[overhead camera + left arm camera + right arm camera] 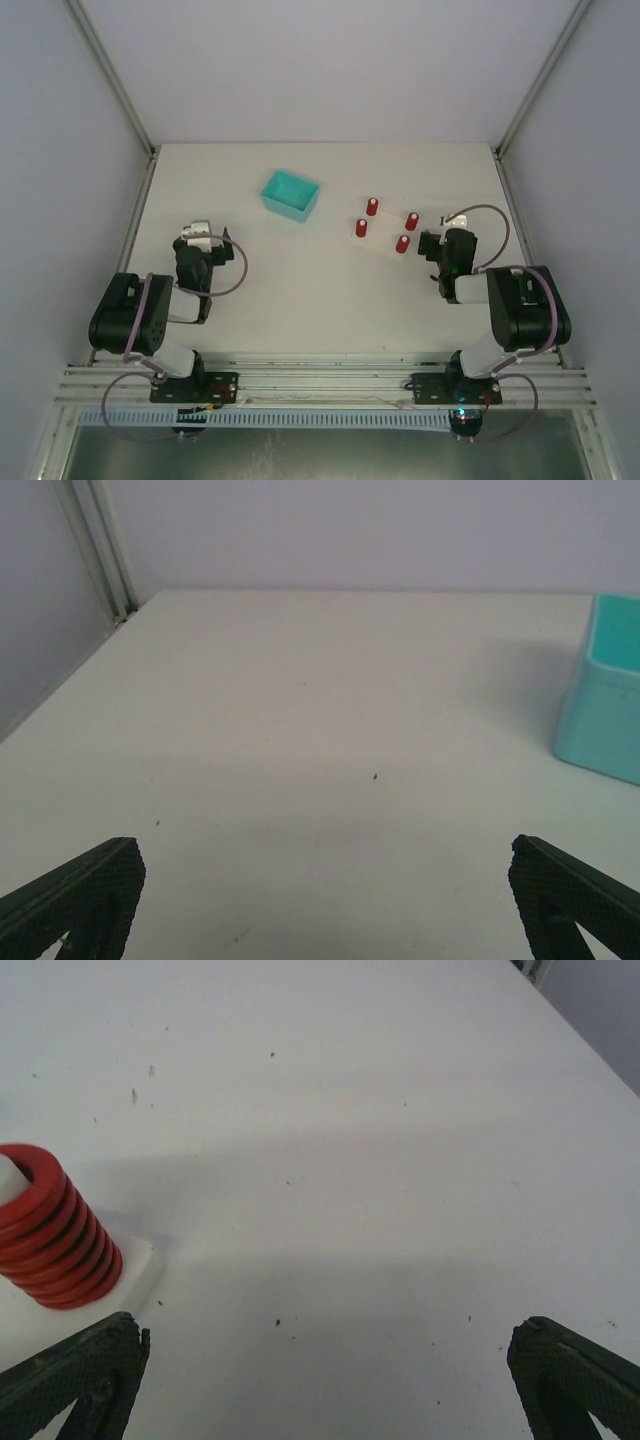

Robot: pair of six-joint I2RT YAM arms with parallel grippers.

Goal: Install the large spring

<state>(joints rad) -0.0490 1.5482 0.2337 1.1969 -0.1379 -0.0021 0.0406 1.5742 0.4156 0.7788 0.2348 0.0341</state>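
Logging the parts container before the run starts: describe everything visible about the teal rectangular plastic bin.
The teal rectangular plastic bin is a small open-topped box with straight walls and a thin rim, the same smooth teal all over. It stands upright on the white table, toward the far edge and slightly left of centre, turned a little askew. From above, nothing shows inside it. Only the table touches it. The left wrist view shows just one corner of it, cut off by the right edge.

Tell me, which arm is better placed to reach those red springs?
The right, probably. Its open right gripper sits just beside the nearest red spring, which also shows close by in its wrist view. The open left gripper is far off, left of the teal bin.
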